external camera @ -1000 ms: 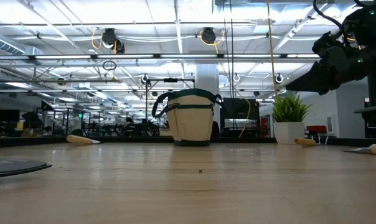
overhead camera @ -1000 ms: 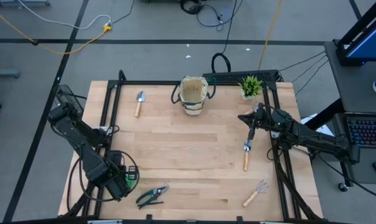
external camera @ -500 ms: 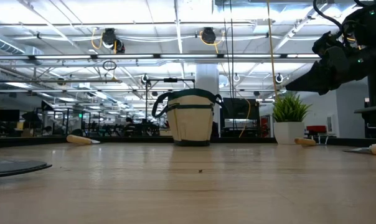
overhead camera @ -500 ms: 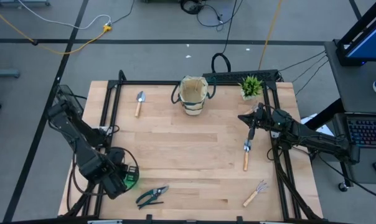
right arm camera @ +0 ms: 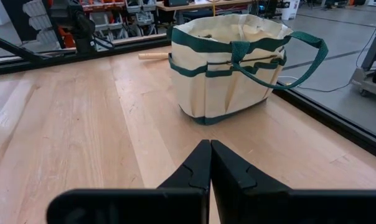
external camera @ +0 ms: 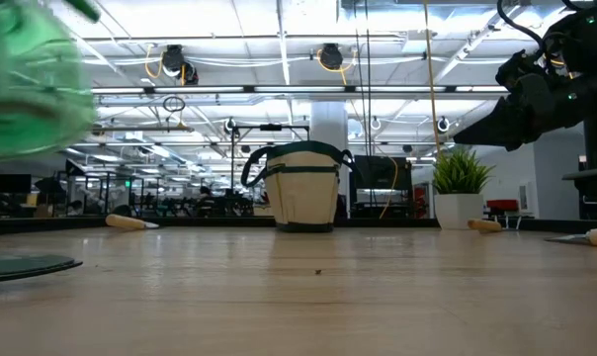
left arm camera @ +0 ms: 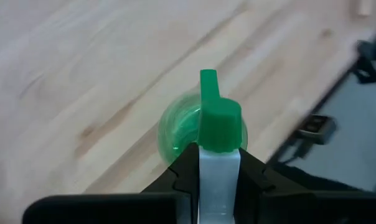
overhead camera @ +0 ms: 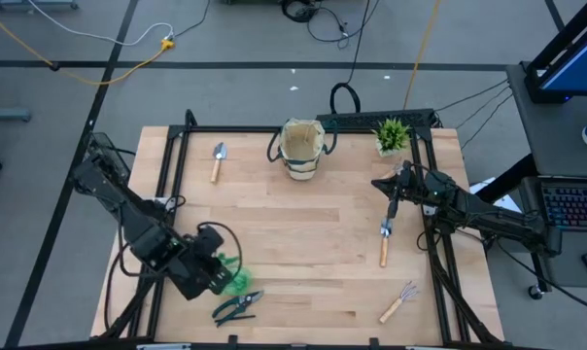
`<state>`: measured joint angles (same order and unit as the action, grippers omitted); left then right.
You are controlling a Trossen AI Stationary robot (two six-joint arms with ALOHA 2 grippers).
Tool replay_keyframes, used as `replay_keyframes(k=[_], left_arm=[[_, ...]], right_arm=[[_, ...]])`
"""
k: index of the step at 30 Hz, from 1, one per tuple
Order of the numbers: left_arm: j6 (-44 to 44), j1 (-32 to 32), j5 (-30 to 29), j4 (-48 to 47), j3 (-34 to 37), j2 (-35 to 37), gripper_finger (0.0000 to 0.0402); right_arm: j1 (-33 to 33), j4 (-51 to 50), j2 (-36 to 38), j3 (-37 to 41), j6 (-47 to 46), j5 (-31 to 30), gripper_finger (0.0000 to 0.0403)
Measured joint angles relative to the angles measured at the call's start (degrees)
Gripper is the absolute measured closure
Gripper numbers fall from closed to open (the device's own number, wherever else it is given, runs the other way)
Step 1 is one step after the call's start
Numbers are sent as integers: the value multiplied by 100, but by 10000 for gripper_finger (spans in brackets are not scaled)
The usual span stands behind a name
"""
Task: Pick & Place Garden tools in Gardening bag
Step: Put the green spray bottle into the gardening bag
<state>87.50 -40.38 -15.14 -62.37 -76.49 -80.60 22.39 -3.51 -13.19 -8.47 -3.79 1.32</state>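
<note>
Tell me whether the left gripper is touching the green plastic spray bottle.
Touching. In the left wrist view the left gripper has its dark fingers clamped on the white neck of the green plastic spray bottle, just under the green nozzle.

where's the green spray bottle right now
In the high view the spray bottle is near the table's front-left, held in the left gripper, just above the pruning shears.

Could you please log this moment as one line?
left gripper: shut on green plastic spray bottle, lifted | right gripper: shut, empty, facing beige fabric bag
</note>
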Motion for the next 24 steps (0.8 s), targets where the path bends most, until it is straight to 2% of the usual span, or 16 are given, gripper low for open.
replay_keyframes(k=[5,12,24], left_arm=[[-1358,332,-60,1187,0,0,348],[-3362,721,-38,3522,0,0,348],[-5395,888,679,6093,-2,0,348]], right_arm=[[-1,1,0,0,0,0,403],[0,0,0,0,-1,0,403],[-1,0,1,0,-1,0,403]])
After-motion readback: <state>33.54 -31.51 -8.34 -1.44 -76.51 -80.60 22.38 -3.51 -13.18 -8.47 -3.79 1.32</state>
